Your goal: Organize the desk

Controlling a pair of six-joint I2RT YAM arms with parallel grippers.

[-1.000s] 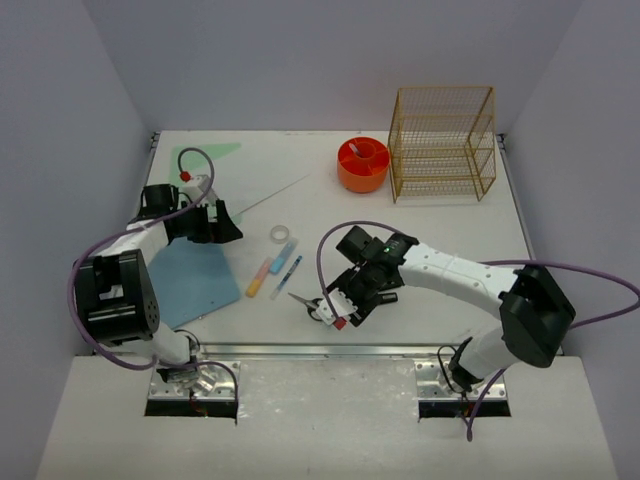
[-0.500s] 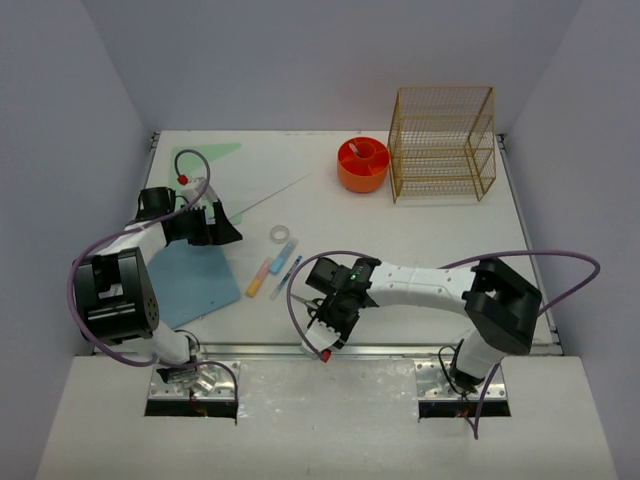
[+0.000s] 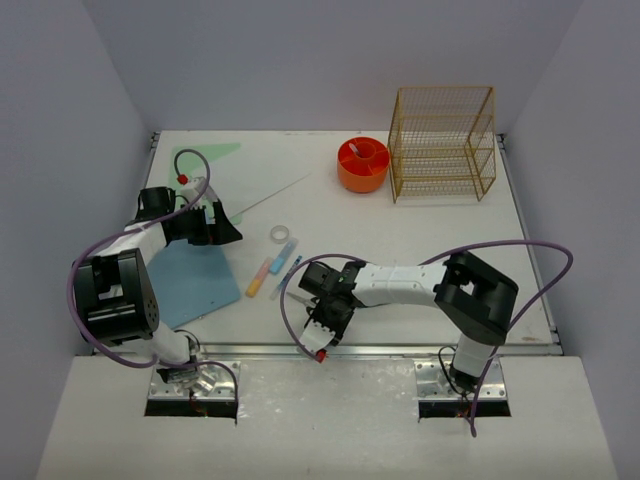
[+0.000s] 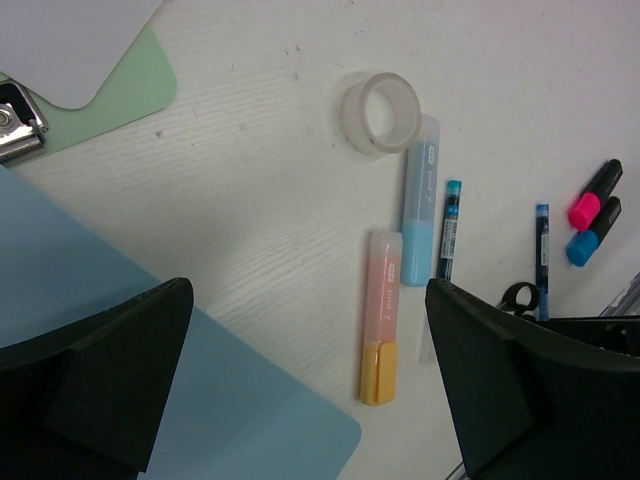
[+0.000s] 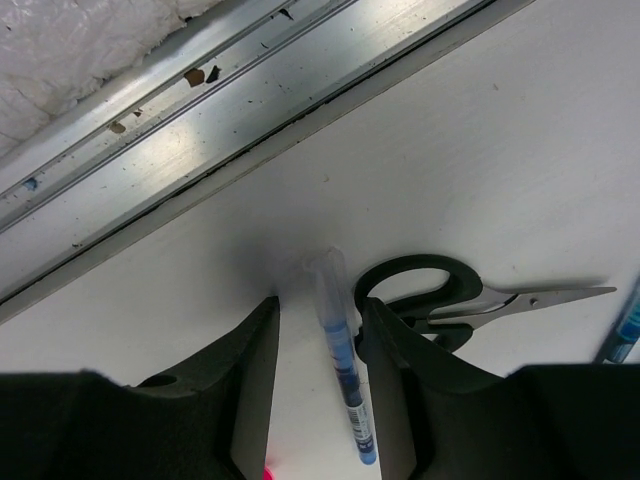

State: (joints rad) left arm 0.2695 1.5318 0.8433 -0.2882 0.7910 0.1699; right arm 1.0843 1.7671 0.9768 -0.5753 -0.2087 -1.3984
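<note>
White desk fills the middle of the top view, and near its lower edge the right gripper straddles a blue pen beside scissors, fingers parted, while the left gripper at centre left gapes wide.

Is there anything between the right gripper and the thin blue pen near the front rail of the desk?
Nothing visible does. The blue pen lies on the desk in the gap of the open right gripper. The black scissors lie just beside the pen, their handle at one finger, not between.

Left fingers and right fingers parted
</note>
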